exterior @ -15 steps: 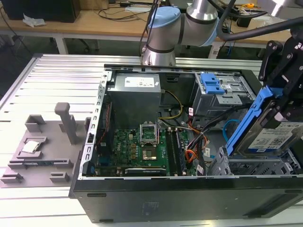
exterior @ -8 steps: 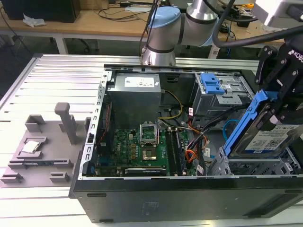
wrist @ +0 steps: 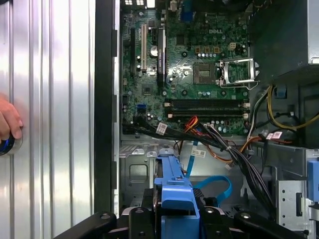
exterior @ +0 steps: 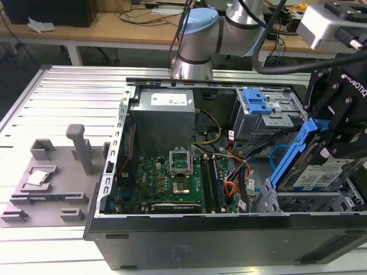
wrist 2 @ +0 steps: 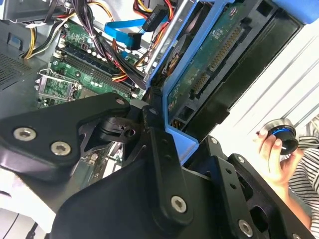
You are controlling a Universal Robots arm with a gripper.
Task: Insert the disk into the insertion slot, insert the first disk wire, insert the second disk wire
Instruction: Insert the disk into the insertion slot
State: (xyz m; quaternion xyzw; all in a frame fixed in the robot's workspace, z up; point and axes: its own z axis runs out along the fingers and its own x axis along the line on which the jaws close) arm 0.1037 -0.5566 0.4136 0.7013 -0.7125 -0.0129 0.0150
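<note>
We are looking across a ribbed aluminium table (exterior: 63, 97) that is carrying an open black computer case (exterior: 189, 240), whose nearest wall is running along the front of the exterior view. Just behind that wall, at the exterior view's right, the gripper (exterior: 331, 143) is clenching the disk (exterior: 321, 175) by its blue frame. It is holding the disk tilted, one end raised, over the insertion slot (exterior: 298, 201), and we cannot tell whether the lower edge is touching the cage.

The first disk wire (exterior: 231, 188) is lying loose between the slot and the motherboard (exterior: 166, 180). The second disk wire (exterior: 279, 153) is looping just beyond the disk.

Further in, a taller cage (exterior: 258, 104) and the power supply (exterior: 166, 114) are crowding the far wall. The arm's base (exterior: 195, 40) is standing behind the case, with wooden benches (exterior: 114, 26) beyond.

At the exterior view's left, a grey fixture (exterior: 51, 172) is sitting right beside the case's left end. In the first wrist view, a person's hand (wrist: 9, 122) is holding a black-and-blue knob beside the case wall.
</note>
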